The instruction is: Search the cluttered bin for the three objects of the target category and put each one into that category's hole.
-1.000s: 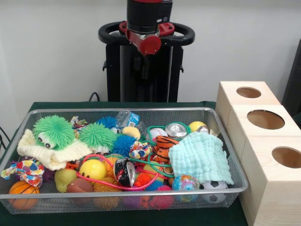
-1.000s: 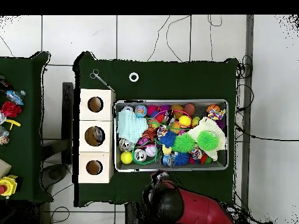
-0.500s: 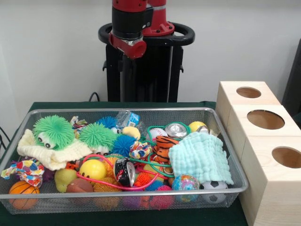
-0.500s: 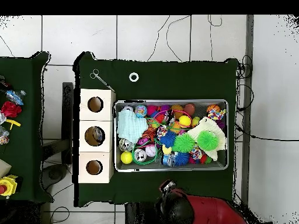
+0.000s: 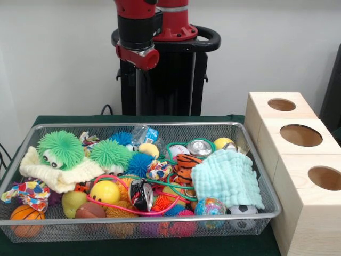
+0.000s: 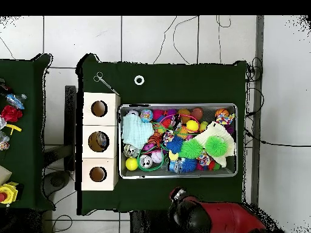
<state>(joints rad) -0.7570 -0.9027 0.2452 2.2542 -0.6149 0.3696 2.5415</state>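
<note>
A wire mesh bin holds a heap of toys: green spiky balls, a yellow ball, a small basketball, a soccer ball, two drink cans, and a mint cloth. Beside it stand three wooden boxes, each with a round hole. In the overhead view the bin lies right of the boxes. The red and black arm is drawn back above the table's far side, also seen as the arm. The gripper shows.
A white ring and a thin metal tool lie on the green cloth beyond the bin. A second green table with small objects stands at the left edge. Cables run over the tiled floor.
The arm has swung sideways: leftward in the front view, rightward along the bottom edge in the overhead view. Nothing in the bin has moved.
</note>
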